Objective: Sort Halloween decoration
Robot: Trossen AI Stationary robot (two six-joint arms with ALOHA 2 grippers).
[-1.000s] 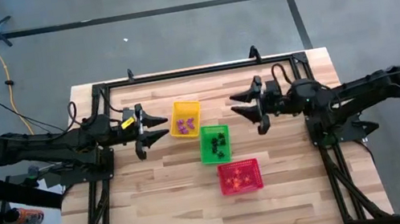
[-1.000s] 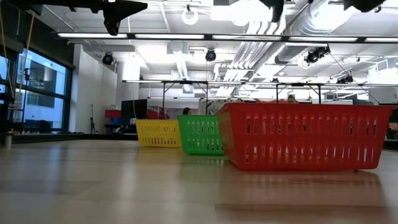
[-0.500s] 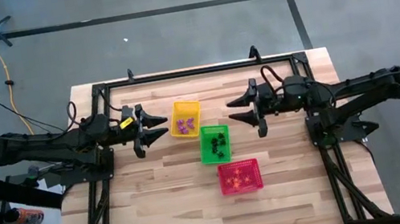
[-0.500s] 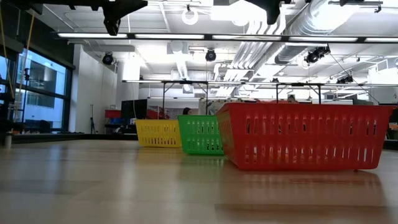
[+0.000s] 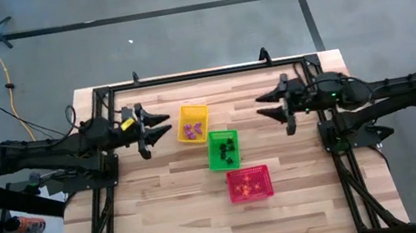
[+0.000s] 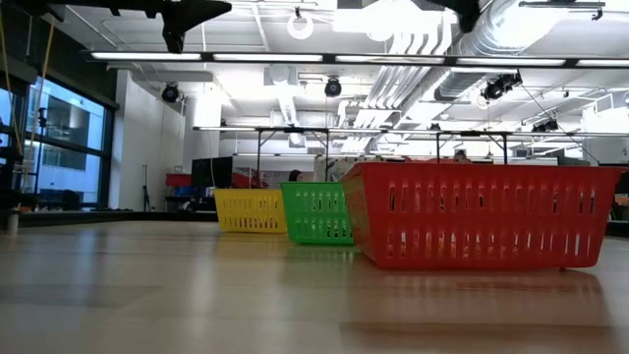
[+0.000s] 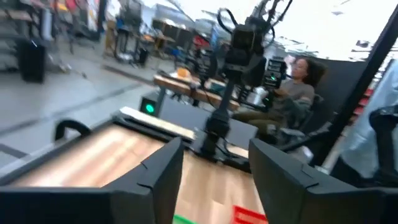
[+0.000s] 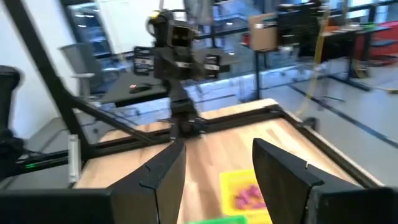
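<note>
Three small mesh baskets stand in a slanting row mid-table. The yellow basket (image 5: 193, 124) holds purple trinkets (image 5: 190, 129), the green basket (image 5: 224, 149) black trinkets (image 5: 228, 149), and the red basket (image 5: 249, 183) orange trinkets (image 5: 244, 186). My left gripper (image 5: 166, 126) hovers open and level just left of the yellow basket, with nothing between its fingers (image 7: 155, 180). My right gripper (image 5: 263, 110) hovers open and level to the right of the yellow and green baskets, also with nothing between its fingers (image 8: 165, 177). The right wrist view looks over the yellow basket (image 8: 249, 186) and its purple trinkets (image 8: 247, 196).
A black frame (image 5: 201, 75) runs along the table's far edge and down both sides past the arm bases. Bare wood (image 5: 182, 214) lies toward the near edge, left of the red basket. A seated person (image 7: 298, 81) shows in the room beyond the table's right side.
My right gripper has drawn back from the baskets toward the table's right edge, keeping its height and tipping up to level, still open. The baskets and trinkets have not moved.
</note>
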